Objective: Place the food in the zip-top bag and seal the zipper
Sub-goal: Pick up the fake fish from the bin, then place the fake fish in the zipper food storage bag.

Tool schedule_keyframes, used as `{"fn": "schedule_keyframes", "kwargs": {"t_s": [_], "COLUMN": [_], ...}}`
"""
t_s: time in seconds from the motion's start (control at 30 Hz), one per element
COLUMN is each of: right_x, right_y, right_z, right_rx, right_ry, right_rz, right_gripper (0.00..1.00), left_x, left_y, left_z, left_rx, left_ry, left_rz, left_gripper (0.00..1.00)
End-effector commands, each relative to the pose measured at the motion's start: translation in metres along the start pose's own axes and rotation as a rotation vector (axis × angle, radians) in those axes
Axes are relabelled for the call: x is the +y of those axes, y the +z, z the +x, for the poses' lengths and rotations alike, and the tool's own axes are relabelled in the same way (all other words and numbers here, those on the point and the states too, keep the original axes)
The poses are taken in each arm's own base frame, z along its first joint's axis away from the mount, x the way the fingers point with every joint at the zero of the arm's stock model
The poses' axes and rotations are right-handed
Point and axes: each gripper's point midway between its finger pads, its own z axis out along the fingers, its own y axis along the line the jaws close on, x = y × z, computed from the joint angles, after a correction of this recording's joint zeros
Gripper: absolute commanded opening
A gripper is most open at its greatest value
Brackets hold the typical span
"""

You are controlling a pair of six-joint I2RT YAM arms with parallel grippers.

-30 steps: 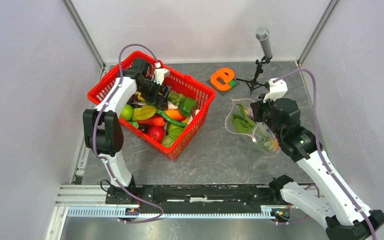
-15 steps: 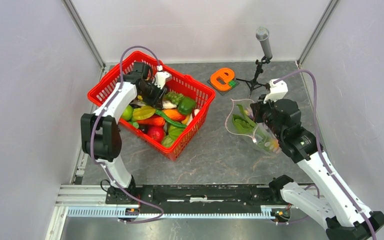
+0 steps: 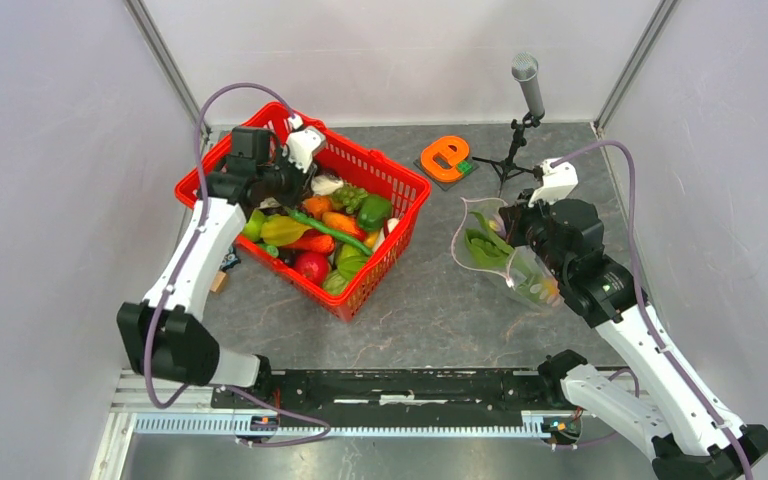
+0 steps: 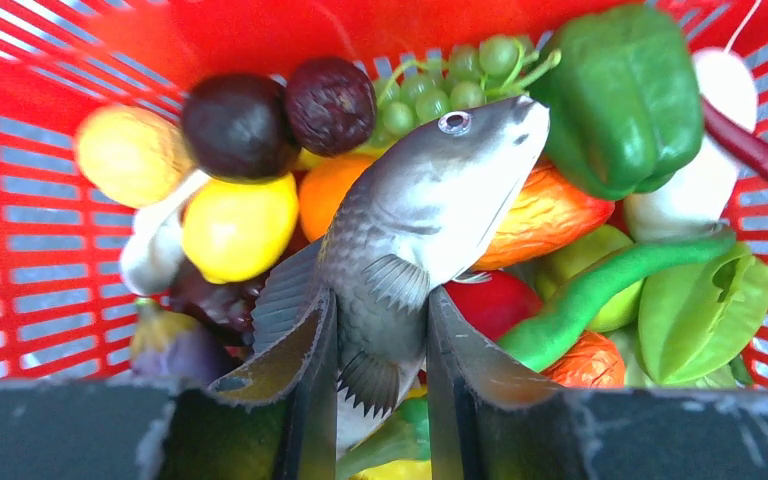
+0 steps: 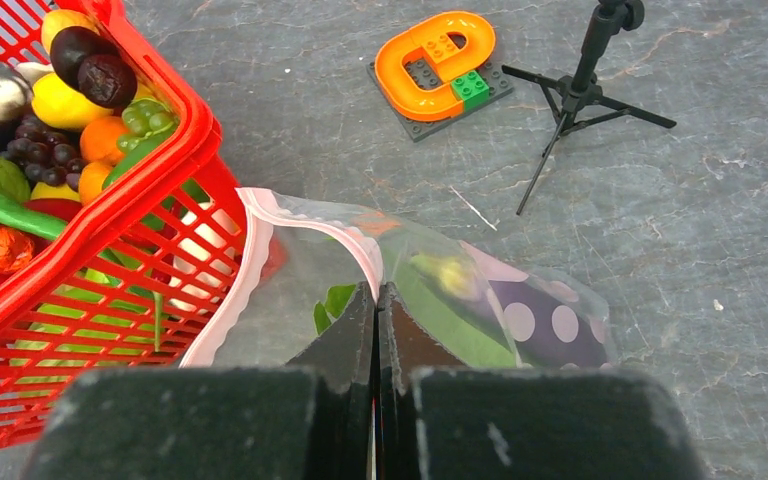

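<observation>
While the left gripper [image 4: 378, 335] hangs over the red mesh basket [image 3: 403, 187], we note its fingers clamped on the rear half of a grey toy fish [image 4: 430, 200]. The fish's head points away from the wrist camera, above the heaped produce.

Right gripper [image 5: 375, 300]: fingers pressed tight together on the rim of the zip-top bag [image 3: 520, 278], pinching the zipper [image 5: 253, 255].

The bag's mouth gapes open. We hold the bag over the table [image 3: 420, 300], near the basket, on its right side. Green leafy food [image 3: 480, 247] shows inside; the other pieces are too blurred for us to name.
</observation>
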Motion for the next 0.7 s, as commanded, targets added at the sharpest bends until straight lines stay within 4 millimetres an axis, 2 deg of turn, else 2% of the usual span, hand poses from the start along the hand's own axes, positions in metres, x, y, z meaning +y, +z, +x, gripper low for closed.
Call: {"fn": "schedule_keyframes", "kwargs": {"t_s": [0.0,0.1,0.23,0.37,0.5,0.57,0.67], "right_x": [0.009,0.009,0.01,0.013,0.015,0.016,0.017], "right_y": [-0.002,-0.001,-0.001,-0.001,0.0,0.0,0.0], "right_z": [-0.016,-0.014,-0.015,-0.015,-0.013,-0.013,-0.015], "right_rx": [-0.06,-0.056,-0.063,-0.07,-0.071,-0.076,-0.09], "right_ry": [0.038,0.045,0.054,0.07,0.084,0.094,0.105], "right_rz": [-0.037,-0.041,-0.047,-0.059,-0.071,-0.074,-0.078], "right_gripper": [0.01,0.01,0.01,0.01,0.01,0.01,0.01], "left_x": [-0.001,-0.011,-0.032,-0.064,-0.093,-0.114,-0.147], "left_y": [-0.024,-0.033,-0.055,-0.088,-0.117,-0.123,-0.123], "left_z": [-0.038,-0.056,-0.09,-0.125,-0.149,-0.156,-0.162], "left_rx": [-0.167,-0.249,-0.42,-0.621,-0.744,-0.76,-0.754], "left_ry": [0.001,-0.014,-0.041,-0.037,-0.052,-0.017,0.035], "left_rz": [-0.027,0.02,0.105,0.263,0.414,0.483,0.562], "left_gripper": [0.11,0.11,0.11,0.11,0.1,0.1,0.11]}}
